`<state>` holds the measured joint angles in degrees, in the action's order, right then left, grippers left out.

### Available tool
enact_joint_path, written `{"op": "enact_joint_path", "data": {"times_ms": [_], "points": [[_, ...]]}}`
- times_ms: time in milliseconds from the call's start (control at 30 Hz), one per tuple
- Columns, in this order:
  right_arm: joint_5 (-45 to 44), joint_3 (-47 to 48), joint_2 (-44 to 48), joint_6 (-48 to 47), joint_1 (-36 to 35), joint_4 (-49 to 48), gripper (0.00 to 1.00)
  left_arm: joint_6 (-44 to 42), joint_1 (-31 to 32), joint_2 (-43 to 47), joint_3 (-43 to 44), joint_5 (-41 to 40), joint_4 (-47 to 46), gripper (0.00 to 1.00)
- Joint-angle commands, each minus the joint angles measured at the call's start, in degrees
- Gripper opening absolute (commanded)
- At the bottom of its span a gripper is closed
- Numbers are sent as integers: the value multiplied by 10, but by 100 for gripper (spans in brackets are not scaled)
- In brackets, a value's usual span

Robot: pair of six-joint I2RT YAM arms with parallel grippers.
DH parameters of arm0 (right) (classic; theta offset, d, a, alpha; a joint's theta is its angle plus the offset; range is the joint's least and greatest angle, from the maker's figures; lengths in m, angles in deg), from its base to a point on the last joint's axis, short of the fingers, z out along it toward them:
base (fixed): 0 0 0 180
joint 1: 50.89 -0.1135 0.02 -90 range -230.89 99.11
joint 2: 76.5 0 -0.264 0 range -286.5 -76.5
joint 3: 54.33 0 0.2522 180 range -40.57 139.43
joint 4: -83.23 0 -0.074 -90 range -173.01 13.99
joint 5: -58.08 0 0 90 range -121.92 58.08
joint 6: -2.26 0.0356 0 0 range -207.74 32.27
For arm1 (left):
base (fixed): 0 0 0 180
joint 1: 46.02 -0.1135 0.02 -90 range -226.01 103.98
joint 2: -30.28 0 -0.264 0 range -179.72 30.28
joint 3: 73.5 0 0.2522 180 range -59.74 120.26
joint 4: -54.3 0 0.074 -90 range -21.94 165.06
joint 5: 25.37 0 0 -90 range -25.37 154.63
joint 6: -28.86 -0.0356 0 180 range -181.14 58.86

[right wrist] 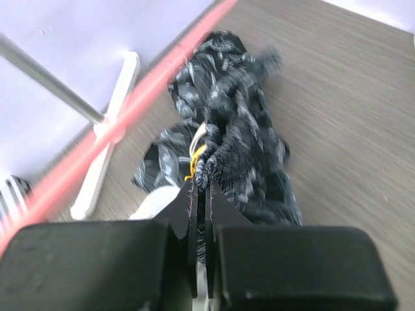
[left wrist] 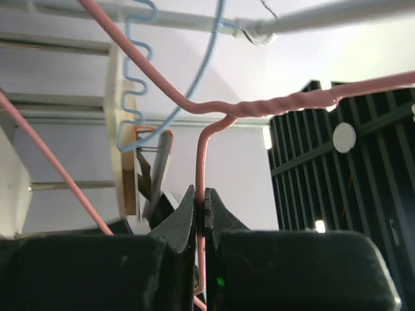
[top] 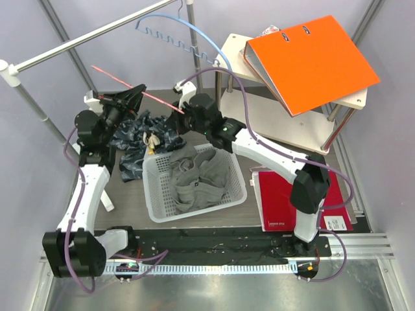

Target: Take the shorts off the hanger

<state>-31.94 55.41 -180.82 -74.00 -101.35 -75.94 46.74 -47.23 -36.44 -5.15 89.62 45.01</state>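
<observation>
The dark blue patterned shorts lie bunched on the table left of the basket; they also show in the right wrist view. The pink wire hanger is held up above them. My left gripper is shut on the hanger's wire just below its twisted neck. My right gripper is shut on a fold of the shorts' fabric, beside a yellow and white tag. In the right wrist view the hanger runs as a blurred pink bar to the left of the shorts.
A white basket of grey clothes stands at the centre. A blue hanger hangs on the metal rail. An orange binder lies on a side shelf, and a red folder at the right.
</observation>
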Motion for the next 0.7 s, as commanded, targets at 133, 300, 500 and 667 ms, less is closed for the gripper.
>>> {"op": "enact_joint_path", "data": {"times_ms": [133, 300, 500, 667], "points": [[39, 67, -23, 41, 33, -7, 1, -106, 7, 139, 96, 18, 131, 0], [36, 68, -10, 26, 33, 0, 1, -212, 8, 212, 95, -20, 246, 0], [21, 140, -11, -7, 33, 32, 1, -270, 7, 237, 66, 1, 310, 0], [26, 211, -5, -21, 33, 62, 1, -344, 7, 249, 79, -54, 379, 0]]}}
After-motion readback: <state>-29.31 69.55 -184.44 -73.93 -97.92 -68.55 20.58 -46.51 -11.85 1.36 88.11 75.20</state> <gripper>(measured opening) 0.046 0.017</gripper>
